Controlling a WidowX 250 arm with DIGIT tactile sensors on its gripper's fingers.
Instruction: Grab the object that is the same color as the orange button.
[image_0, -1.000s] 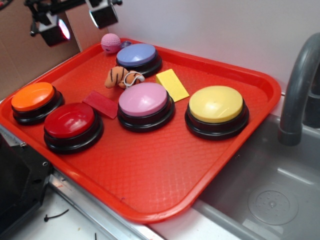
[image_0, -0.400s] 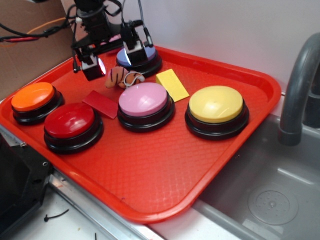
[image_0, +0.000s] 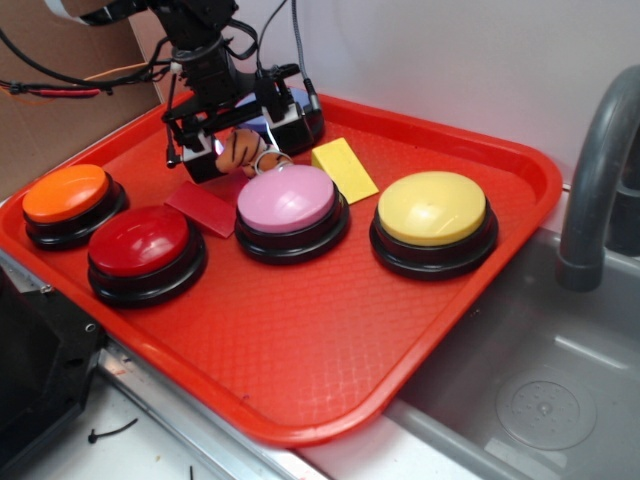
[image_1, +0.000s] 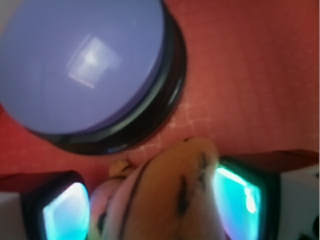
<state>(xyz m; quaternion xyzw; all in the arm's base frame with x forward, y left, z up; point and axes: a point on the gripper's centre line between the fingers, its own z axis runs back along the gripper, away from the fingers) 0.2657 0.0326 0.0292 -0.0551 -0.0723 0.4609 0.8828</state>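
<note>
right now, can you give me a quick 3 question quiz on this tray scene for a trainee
1. True or false: the tool straddles the orange striped plush.
2. Which button is farthest left on the red tray? A) orange button B) yellow button C) pink button
3. Fill in: in the wrist view, the button just beyond the plush is ____.

Key: 1 true; 2 A; 3 purple
</note>
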